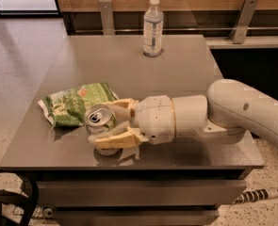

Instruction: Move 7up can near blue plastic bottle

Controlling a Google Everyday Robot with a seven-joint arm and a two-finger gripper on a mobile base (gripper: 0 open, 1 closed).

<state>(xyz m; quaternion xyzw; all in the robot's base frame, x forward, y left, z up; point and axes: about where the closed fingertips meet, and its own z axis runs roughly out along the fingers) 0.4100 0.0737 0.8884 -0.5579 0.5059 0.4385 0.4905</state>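
Observation:
The 7up can, silver with a pull-tab top, is at the front left of the grey table. My gripper reaches in from the right and is shut on the can, with one cream finger behind it and one in front. The can tilts with its top toward the camera. The blue plastic bottle, clear with a white cap and a pale label, stands upright at the table's far edge, well away from the can.
A green crinkled snack bag lies just left of and behind the can, touching or nearly touching it. The table's front edge is close to the gripper. Metal rail posts stand behind the table.

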